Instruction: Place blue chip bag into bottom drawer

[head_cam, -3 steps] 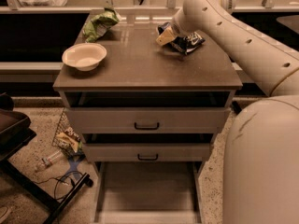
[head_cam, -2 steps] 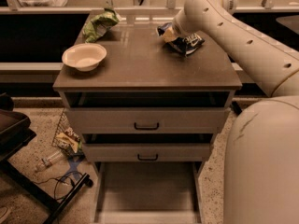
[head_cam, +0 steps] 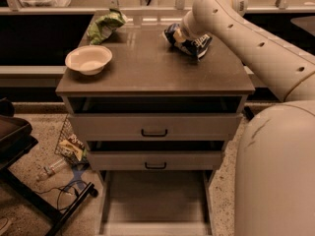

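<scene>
The blue chip bag [head_cam: 196, 44] lies crumpled at the back right of the cabinet top [head_cam: 147, 75]. My gripper [head_cam: 179, 35] is down at the bag's left end, touching it, with the white arm reaching in from the right. The bottom drawer [head_cam: 155, 200] is pulled out at the foot of the cabinet and shows a flat bare floor. Whether the bag rests on the top or hangs just above it I cannot tell.
A cream bowl [head_cam: 88, 59] sits at the front left of the top and a green snack bag [head_cam: 106, 26] at the back left. The two upper drawers [head_cam: 154, 127] are shut. A wire basket with litter [head_cam: 71, 146] and a black stand [head_cam: 19, 146] are left of the cabinet. My body [head_cam: 275, 171] fills the right.
The gripper has shifted slightly at the bag and the bag's shape has changed a little. The drawers, the bowl and the green bag have not moved.
</scene>
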Controlling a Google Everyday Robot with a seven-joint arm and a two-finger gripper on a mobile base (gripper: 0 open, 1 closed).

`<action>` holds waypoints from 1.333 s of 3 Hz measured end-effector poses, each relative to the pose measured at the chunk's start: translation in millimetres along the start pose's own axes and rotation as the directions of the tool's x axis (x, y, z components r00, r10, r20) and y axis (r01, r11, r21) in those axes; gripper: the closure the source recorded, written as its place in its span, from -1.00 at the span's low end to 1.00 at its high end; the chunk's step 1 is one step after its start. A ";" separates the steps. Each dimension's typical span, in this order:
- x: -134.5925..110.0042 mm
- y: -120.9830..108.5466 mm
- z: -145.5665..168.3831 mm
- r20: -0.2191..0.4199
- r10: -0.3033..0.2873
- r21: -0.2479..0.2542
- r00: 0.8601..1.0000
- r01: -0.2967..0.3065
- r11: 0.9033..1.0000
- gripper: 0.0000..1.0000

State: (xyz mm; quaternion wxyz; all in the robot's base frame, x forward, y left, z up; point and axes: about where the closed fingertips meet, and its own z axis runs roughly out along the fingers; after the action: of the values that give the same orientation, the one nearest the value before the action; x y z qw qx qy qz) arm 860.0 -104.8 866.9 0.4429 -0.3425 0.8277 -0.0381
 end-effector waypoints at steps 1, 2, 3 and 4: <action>0.6 1.3 1.5 -0.001 0.000 -0.002 1.000 0.000 1.000 1.00; 0.6 1.5 1.8 -0.002 -0.001 -0.003 1.000 0.001 1.000 1.00; -12.1 -15.5 -21.0 -0.016 -0.033 0.031 0.999 0.034 0.999 1.00; -17.8 -45.1 -76.4 -0.036 -0.042 0.095 0.998 0.046 0.994 1.00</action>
State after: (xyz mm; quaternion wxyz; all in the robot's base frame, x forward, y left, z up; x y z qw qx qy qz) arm 832.7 -146.9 942.2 0.4438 -0.3383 0.8246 -0.0932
